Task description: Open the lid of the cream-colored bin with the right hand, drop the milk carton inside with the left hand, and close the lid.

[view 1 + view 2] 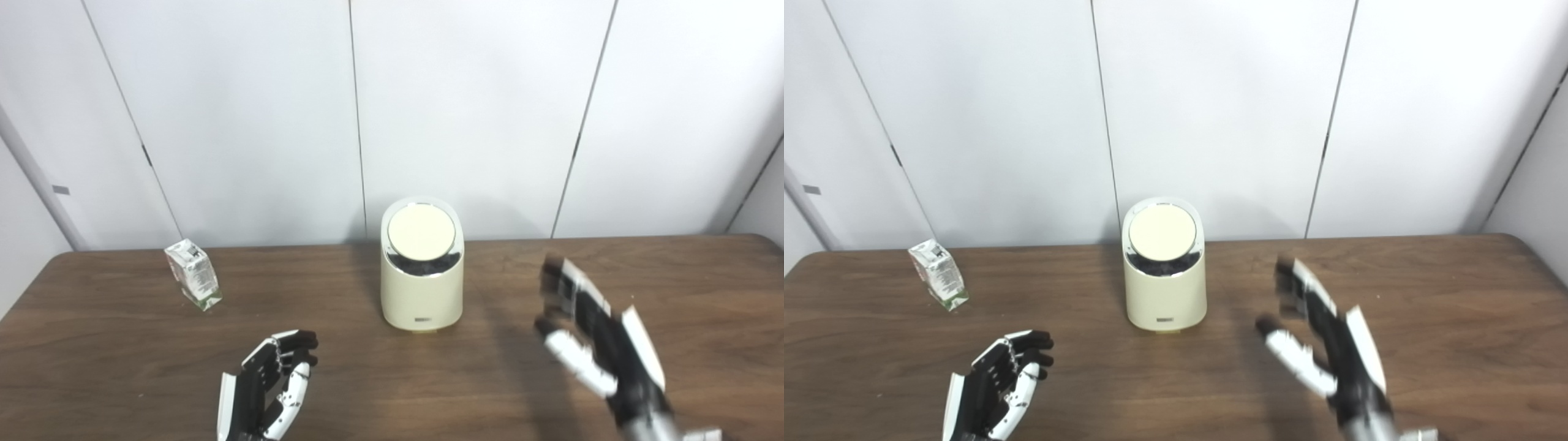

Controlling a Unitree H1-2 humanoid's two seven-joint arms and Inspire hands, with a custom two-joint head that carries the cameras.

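You're at the very start here: nothing on the list looks done yet. The cream-colored bin (421,269) stands upright at the centre of the frame, toward the back of the wooden table (122,367), and its round lid (422,231) sits closed, tilted a little toward you, with a dark band showing just below its front edge.

Your right hand (597,334) is up in the lower right of the frame, well apart from the bin, fingers spread and holding nothing. It's a bit blurred, so I'd judge it's on the move, but it isn't touching the lid.

Over in the lower left, your left hand (272,383) hangs low near the bottom edge, fingers loosely curled but apart, empty as well.

The milk carton (192,274) is at centre left of the frame, near the table's back edge, tipped at a slant and well away from both the bin and the left hand.

So all three steps are left: lid open with the right, carton picked up and dropped in with the left, lid closed. The lid comes first, and the right hand looks better placed to reach it.
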